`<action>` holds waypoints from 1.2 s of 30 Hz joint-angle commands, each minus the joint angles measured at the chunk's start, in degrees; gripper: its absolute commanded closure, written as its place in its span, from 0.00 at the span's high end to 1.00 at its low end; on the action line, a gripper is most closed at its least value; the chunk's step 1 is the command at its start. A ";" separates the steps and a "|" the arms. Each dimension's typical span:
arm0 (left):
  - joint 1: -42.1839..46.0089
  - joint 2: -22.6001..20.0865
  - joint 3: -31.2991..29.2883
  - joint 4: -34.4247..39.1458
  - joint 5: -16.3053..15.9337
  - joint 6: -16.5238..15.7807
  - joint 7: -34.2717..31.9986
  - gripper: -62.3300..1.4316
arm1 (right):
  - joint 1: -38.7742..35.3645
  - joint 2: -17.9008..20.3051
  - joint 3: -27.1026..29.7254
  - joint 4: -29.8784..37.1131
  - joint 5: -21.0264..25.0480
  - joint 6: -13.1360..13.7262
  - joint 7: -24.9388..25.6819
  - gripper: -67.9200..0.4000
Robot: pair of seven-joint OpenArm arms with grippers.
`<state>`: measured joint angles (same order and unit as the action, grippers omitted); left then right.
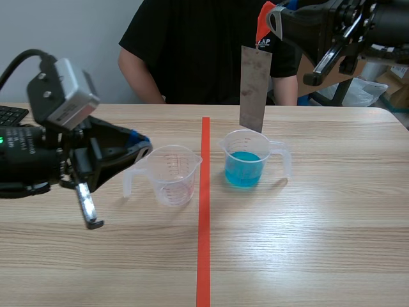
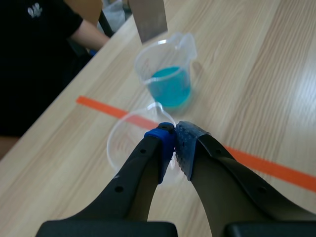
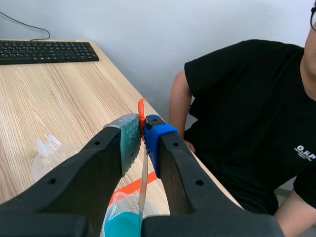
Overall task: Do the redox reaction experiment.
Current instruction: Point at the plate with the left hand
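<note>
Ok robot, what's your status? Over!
Right hand shut on metal strip, hanging over blue-liquid beaker, not dipped. Left hand shut on nothing, moving near empty beaker rim. Nothing in the way.

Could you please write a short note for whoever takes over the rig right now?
Left tool: shut on nothing, moving near the empty measuring cup's rim, left of the tape line.
Right tool: shut on the metal strip's top, holding it upright over the measuring cup of blue liquid.
Done: strip lifted and held above the liquid.
Left: lower the strip into the liquid; it is not yet dipped.
</note>
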<state>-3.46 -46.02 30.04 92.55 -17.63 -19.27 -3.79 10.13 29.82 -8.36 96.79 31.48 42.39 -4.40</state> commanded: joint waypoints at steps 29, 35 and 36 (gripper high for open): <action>-28.39 32.11 18.84 -33.86 5.49 7.91 1.66 0.10 | 1.27 0.00 0.35 0.74 0.66 0.33 0.90 0.03; -30.73 34.99 20.15 -38.14 5.49 9.81 0.57 0.10 | 1.27 0.00 0.35 0.74 0.66 0.33 0.90 0.03; -31.06 35.52 20.46 -38.97 5.49 10.25 0.33 0.10 | 1.27 0.00 0.35 0.74 0.66 0.33 0.90 0.03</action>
<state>-33.41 -11.22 50.30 52.99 -11.84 -9.02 -2.44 10.13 29.82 -8.36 96.79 31.48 42.39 -4.40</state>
